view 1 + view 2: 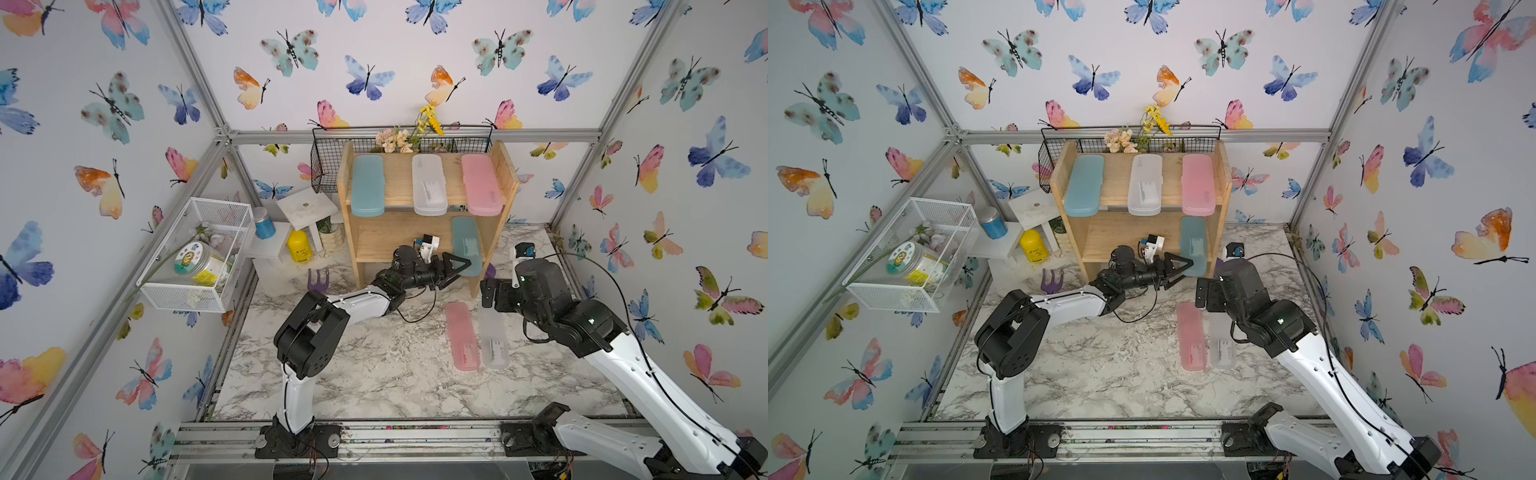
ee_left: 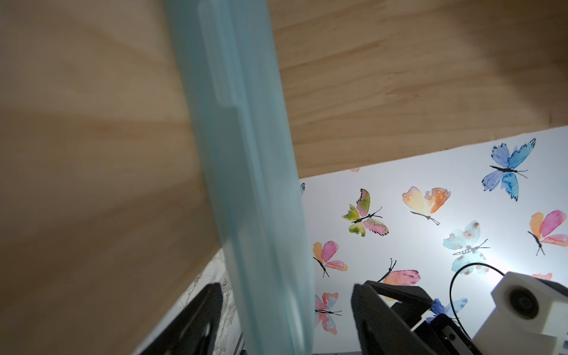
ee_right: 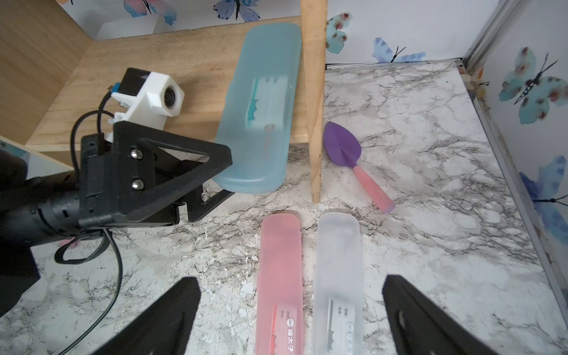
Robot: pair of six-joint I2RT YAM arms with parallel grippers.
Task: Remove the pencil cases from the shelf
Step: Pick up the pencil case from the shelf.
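**Left claw straddles the teal case on the lower tier**

Clock read on the top views, 12 at the back wall.

Surroundings: The shelf (image 1: pixel 386 243) stands at 12 on the marble tabletop (image 1: pixel 374 374). A black wire basket (image 1: pixel 324 166) with flowers sits just behind it. At the shelf's 9 are a step stand (image 1: pixel 305 205), a blue-lidded jar (image 1: pixel 264 222) and a yellow bottle (image 1: pixel 299 246). A garden fork (image 1: pixel 318 279) lies at its 8. A white mesh basket (image 1: pixel 199 253) hangs on the wall farther toward 9. A purple trowel (image 3: pixel 344 147) lies on the table just outside the shelf's 3 o'clock side panel (image 3: pixel 313 107).

In the way: That panel stands just beside the lower teal case (image 1: pixel 466 243); contact unclear. The upper tier sits overhead.

Left claw (image 1: pixel 459 272): The jaws are partly apart, one finger over and one under the case's front end, which overhangs the tier's edge. In the left wrist view the case runs between the fingers (image 2: pixel 368 307), with wall showing between it and one of them. The other side cannot be judged. No grip seen.

Right claw (image 3: pixel 290 279): It is wide and empty, above the table pink case (image 3: pixel 279 261) and the table white case (image 3: pixel 338 261). These lie side by side at the shelf's 5.

Count:
- Six cases: two teal, two pink, two white.
- Upper tier, three: upper teal case (image 1: pixel 368 185) at 9, upper white case (image 1: pixel 429 185) in the middle, upper pink case (image 1: pixel 482 185) at 3.
- Lower tier, one.
- Table, two.
- One shelf, two claws.
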